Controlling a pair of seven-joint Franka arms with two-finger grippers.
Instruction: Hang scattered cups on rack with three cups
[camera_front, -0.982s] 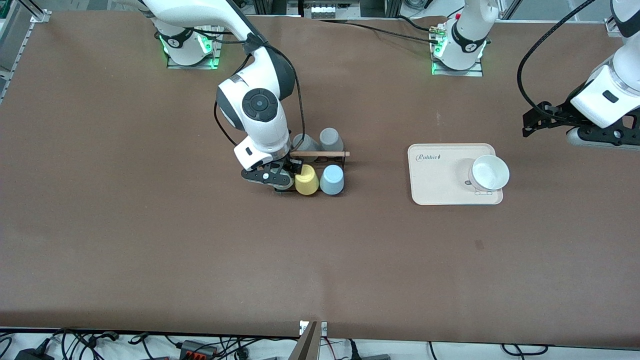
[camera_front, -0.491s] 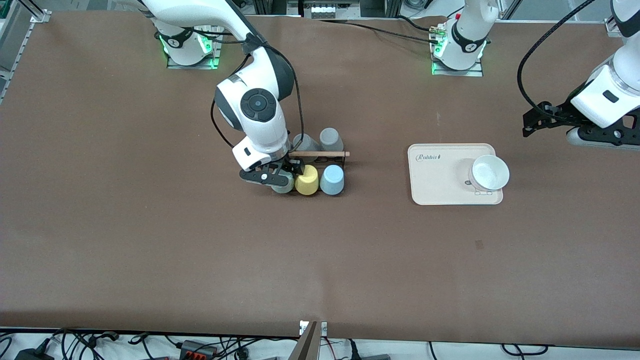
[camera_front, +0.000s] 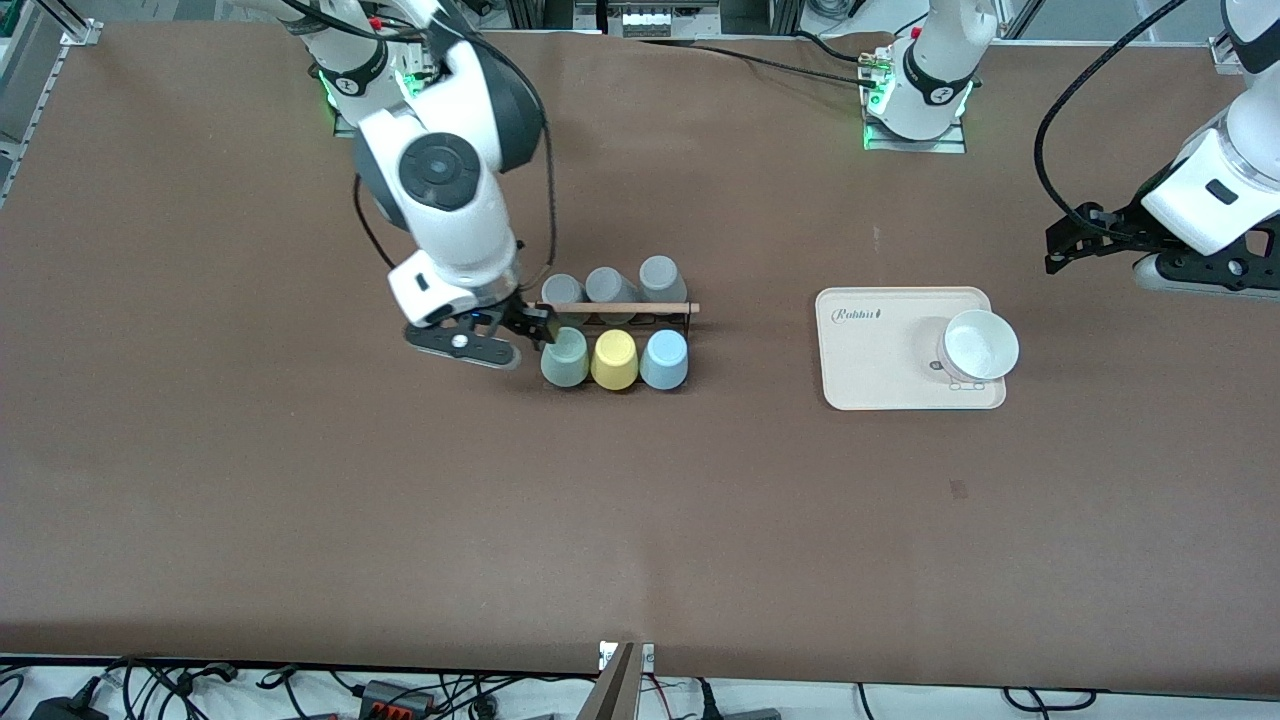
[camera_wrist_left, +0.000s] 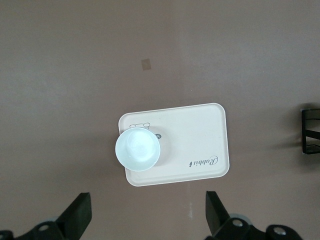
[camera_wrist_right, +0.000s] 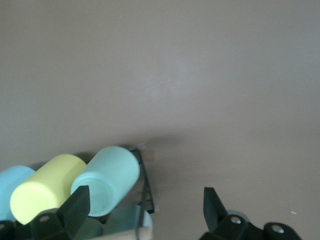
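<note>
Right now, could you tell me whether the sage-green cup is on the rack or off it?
On it: the sage-green cup sits inverted on the rack beside the yellow cup.

Table (camera_front: 300, 480): plain brown, no pattern. Rack (camera_front: 683, 316): black wire w/ light wood rod (camera_front: 640, 308) across top. Row nearer front cam, from right-arm end: sage-green cup (camera_front: 565, 358), yellow cup (camera_front: 613, 360), light blue cup (camera_front: 664, 359). Row farther back: 3 grey cups (camera_front: 608, 285). Tray (camera_front: 870, 370): beige, dark script lettering at one corner. Bowl (camera_front: 980, 344) on it: white. Arms white w/ dark grey joints; right gripper (camera_front: 497, 338) and left gripper (camera_wrist_left: 147, 220) black.
</note>
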